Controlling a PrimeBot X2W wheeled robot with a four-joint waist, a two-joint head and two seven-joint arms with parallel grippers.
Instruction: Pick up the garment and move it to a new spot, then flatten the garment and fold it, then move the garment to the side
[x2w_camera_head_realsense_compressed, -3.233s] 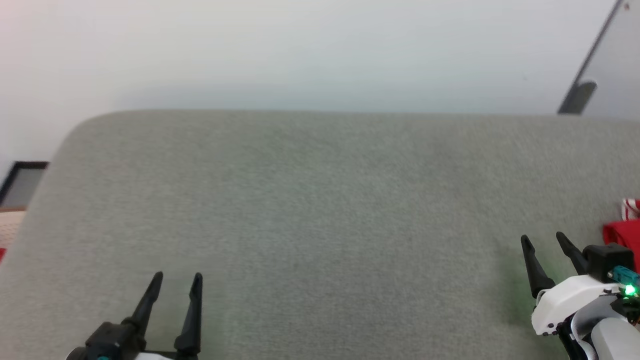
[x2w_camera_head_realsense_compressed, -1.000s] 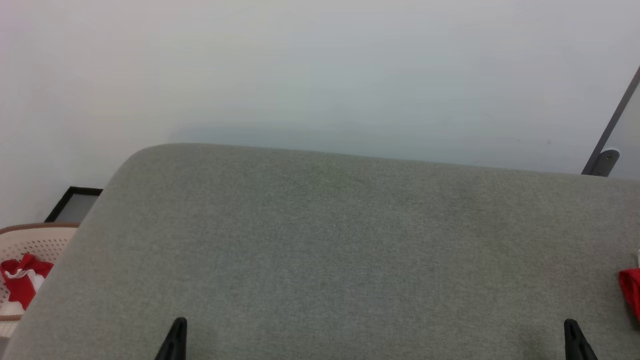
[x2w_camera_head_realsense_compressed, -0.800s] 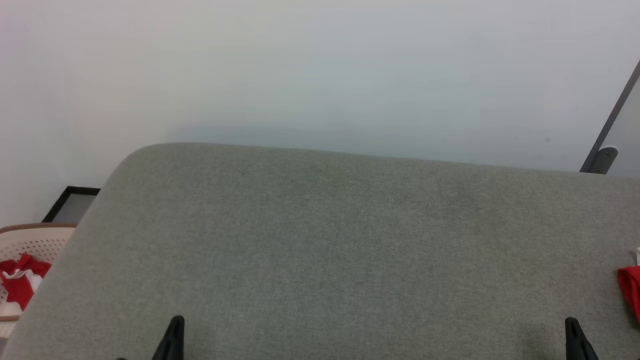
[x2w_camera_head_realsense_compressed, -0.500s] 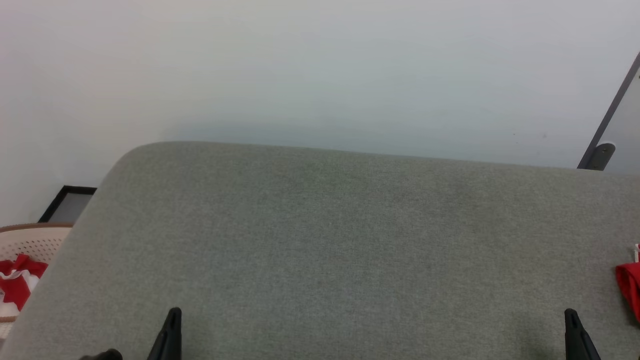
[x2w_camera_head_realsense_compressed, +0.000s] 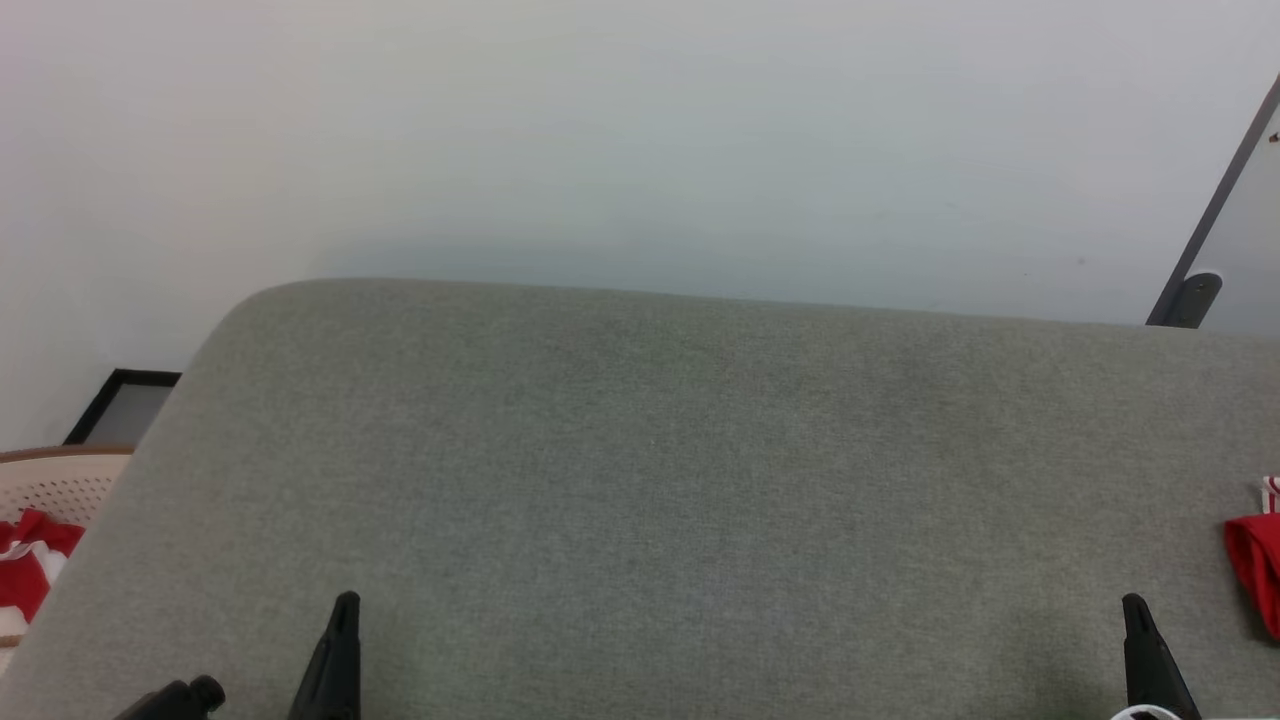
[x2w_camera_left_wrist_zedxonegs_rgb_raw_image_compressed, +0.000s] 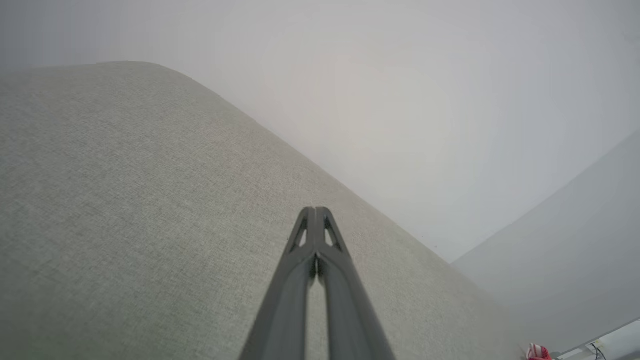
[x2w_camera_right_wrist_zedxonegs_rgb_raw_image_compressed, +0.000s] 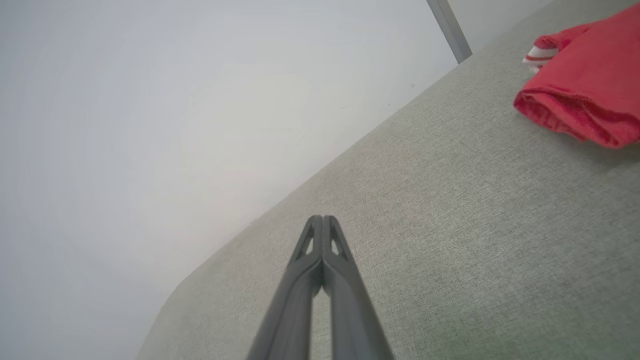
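The garment (x2w_camera_head_realsense_compressed: 1255, 570) is seen at the far right of the cushion (x2w_camera_head_realsense_compressed: 640, 480), lying on the grey fabric as a folded red bundle, with a white, red-striped band showing at its far end; most of it is cut off by the edge of the head view. Both grippers are held low over the near part of the cushion, fingers pointing away from the robot. The left gripper (x2w_camera_head_realsense_compressed: 345, 610) is clenched on nothing, its two fingers pressed together in the left wrist view (x2w_camera_left_wrist_zedxonegs_rgb_raw_image_compressed: 314, 212). The right gripper (x2w_camera_head_realsense_compressed: 1133, 610) is likewise clenched and empty (x2w_camera_right_wrist_zedxonegs_rgb_raw_image_compressed: 322, 220). The garment is placed to the right of the right gripper and somewhat beyond its tips, near but apart; in the right wrist view (x2w_camera_right_wrist_zedxonegs_rgb_raw_image_compressed: 590, 95) it is found at the upper right, its rolled edge turned toward the fingers. Its long axis cannot be fully told, since so little of it is framed. The right arm is judged much the nearer, the left being well apart across the cushion. A small red-and-white wad (x2w_camera_head_realsense_compressed: 25, 580) is seen in a basket (x2w_camera_head_realsense_compressed: 60, 455) off the cushion's left end. The fold and the move aside are judged largely done; for any further handling, the right fingers would have to be opened and swung rightward.
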